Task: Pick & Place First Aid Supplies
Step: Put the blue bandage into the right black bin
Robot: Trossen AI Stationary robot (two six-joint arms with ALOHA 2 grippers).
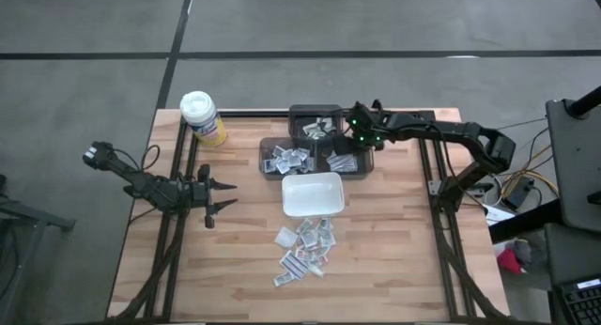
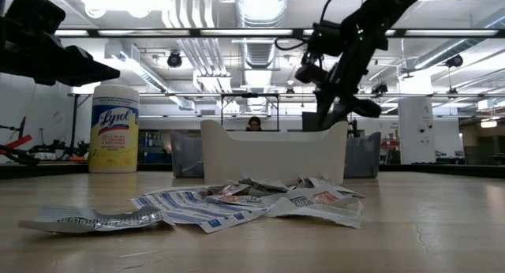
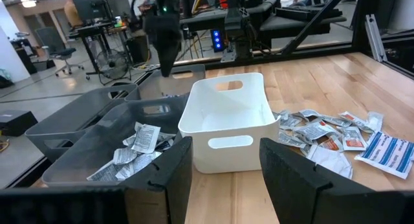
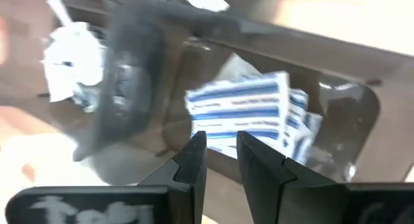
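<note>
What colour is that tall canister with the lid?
Yellow canister with a white lid, clearest in the low view.

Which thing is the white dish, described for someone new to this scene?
Start at the cluster of dark grey bins at the table's far side. The white dish sits just in front of them, behind the loose packets. It is the only white, empty container.

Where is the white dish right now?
In the high view, the white dish sits mid-table, between the dark bins and the loose packets.
</note>
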